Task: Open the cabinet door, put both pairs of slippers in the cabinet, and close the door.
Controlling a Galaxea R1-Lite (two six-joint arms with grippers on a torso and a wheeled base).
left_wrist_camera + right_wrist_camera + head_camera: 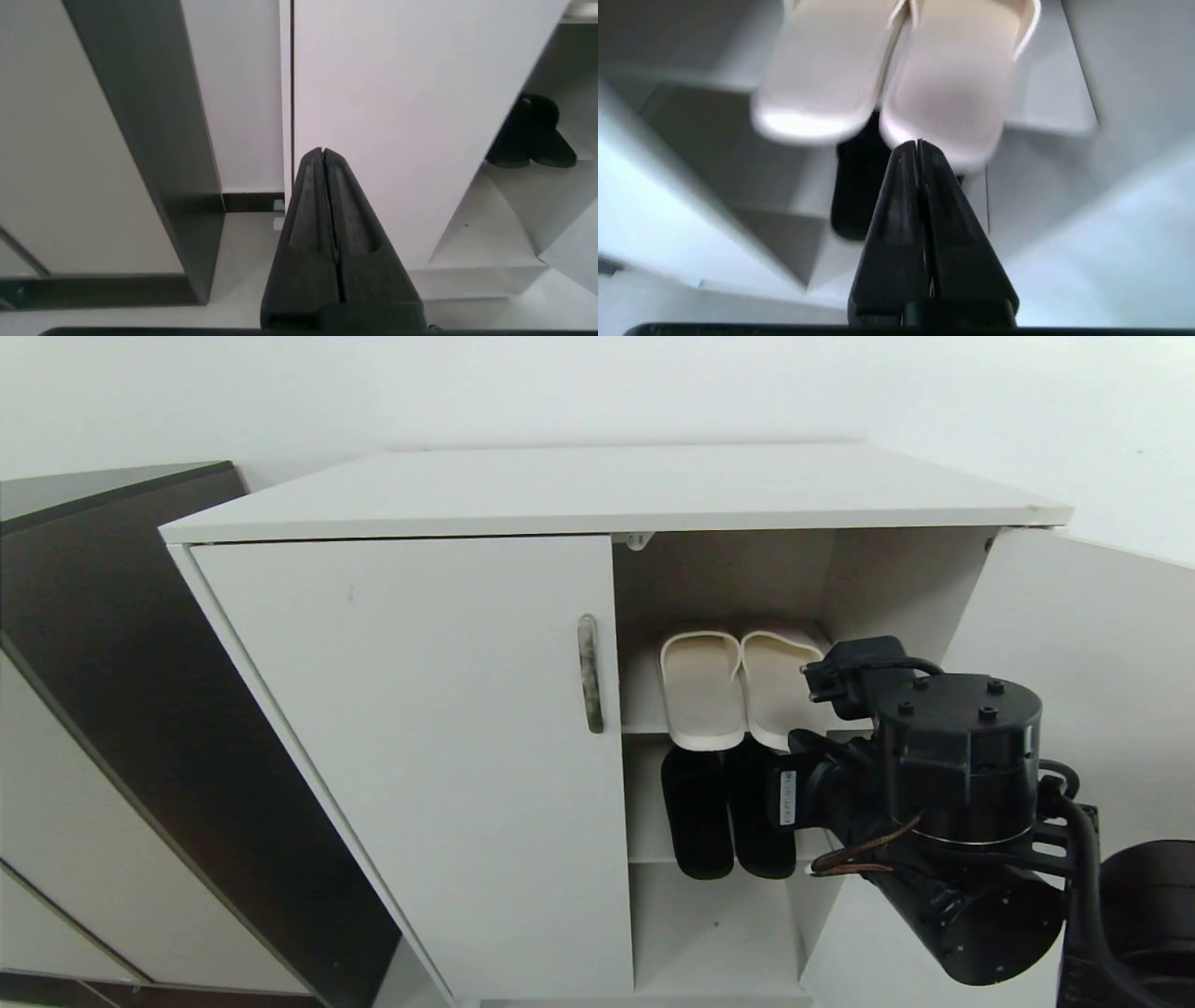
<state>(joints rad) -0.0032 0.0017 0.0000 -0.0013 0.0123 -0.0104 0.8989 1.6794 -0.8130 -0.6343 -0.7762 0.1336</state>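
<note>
Two pairs, white slippers above black slippers, seemingly point inward.

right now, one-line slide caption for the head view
White slippers shelved above black slippers, right half of cabinet open

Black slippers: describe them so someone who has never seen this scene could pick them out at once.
Find the white cabinet, its right side open. Inside, the black slippers lie on the lower shelf, directly under the cream slippers. They are the only dark pair.
</note>
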